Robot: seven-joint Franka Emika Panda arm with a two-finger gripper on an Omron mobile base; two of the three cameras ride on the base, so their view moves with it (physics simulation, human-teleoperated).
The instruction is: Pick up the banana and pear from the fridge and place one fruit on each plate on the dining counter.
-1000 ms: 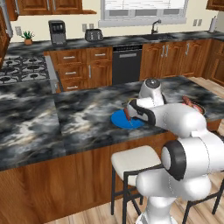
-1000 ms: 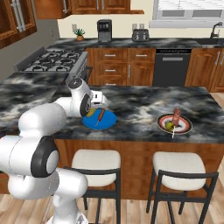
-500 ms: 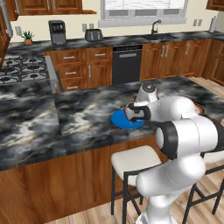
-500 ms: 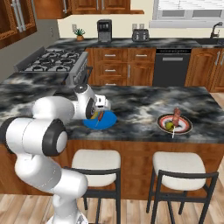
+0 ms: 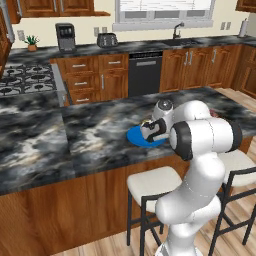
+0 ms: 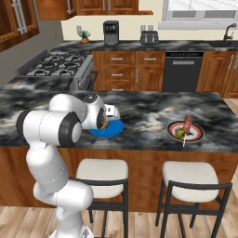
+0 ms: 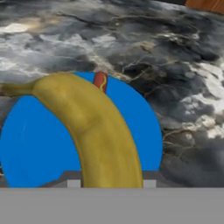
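Observation:
My gripper (image 7: 111, 183) is shut on the banana (image 7: 94, 127), a long curved yellow fruit that arches just above the bright blue plate (image 7: 30, 144). A small red item (image 7: 100, 81) lies on that plate. From the base, the gripper (image 5: 150, 131) (image 6: 108, 122) hangs low over the blue plate (image 5: 135, 138) (image 6: 115, 131) on the marbled dining counter (image 5: 90, 130) (image 6: 144, 109). The pale plate with a reddish rim (image 6: 198, 135) lies to the right with the yellow-green pear (image 6: 179, 133) and a red item on it. The fridge is out of view.
Stools (image 5: 152, 182) (image 6: 100, 172) (image 6: 188, 176) stand against the counter's near side. A stove (image 5: 20, 80) (image 6: 56, 65) sits at the back left. Cabinets, a dishwasher (image 5: 145, 72) and a sink line the far wall.
The arm's elbow has swung in toward the counter and folded tighter. The gripper, still shut on the banana, has stayed over the blue plate.

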